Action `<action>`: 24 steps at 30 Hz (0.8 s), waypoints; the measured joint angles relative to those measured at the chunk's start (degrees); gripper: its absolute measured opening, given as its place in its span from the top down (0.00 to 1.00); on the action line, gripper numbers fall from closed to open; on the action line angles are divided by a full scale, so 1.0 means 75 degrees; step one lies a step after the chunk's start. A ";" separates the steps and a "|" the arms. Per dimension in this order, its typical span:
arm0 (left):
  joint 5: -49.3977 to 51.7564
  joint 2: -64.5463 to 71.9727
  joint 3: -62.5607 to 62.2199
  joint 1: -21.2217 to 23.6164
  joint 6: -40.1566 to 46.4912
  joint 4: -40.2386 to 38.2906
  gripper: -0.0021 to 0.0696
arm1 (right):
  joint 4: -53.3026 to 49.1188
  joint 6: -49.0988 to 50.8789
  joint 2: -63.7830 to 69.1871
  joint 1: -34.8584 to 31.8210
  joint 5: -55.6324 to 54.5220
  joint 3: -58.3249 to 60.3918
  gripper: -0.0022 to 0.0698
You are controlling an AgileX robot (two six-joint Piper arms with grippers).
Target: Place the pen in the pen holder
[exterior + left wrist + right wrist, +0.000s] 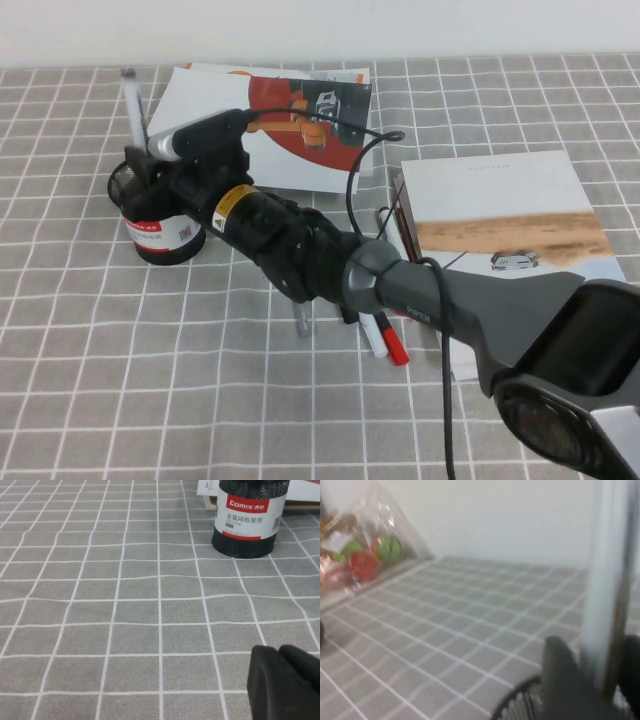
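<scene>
Our right gripper (140, 160) sits upper left of the high view, releasing the pen (132, 100) upright over the pen holder (160, 222), pen's lower end at the cup's rim. Left gripper (285, 682) only shows lower right in its wrist view; it's shut. Red pen (392, 343) lies mid-frame beside a book (500, 215).

"Comix" in white on red band, pen holder (249, 515) label
</scene>
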 joint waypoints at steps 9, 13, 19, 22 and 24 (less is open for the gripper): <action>0.0000 0.0000 0.0000 0.0000 0.0000 0.0000 0.98 | -0.0032 0.0000 -0.0331 -0.0015 0.0827 0.0002 0.61; 0.0000 0.0000 0.0000 0.0000 0.0000 0.0000 0.98 | -0.0384 0.0026 -0.1313 0.0053 0.0980 0.0653 0.90; 0.0000 0.0000 0.0000 0.0000 0.0000 0.0000 0.98 | -0.0641 0.0026 -0.3404 0.0244 -0.0418 0.3291 0.98; 0.0000 0.0000 0.0000 0.0000 0.0000 0.0000 0.98 | -0.0674 0.0009 -0.4421 0.0258 -0.1698 0.5090 0.98; 0.0000 0.0000 0.0000 0.0000 0.0000 0.0000 0.98 | -0.0674 -0.0076 -0.5193 0.0258 -0.1881 0.6214 0.99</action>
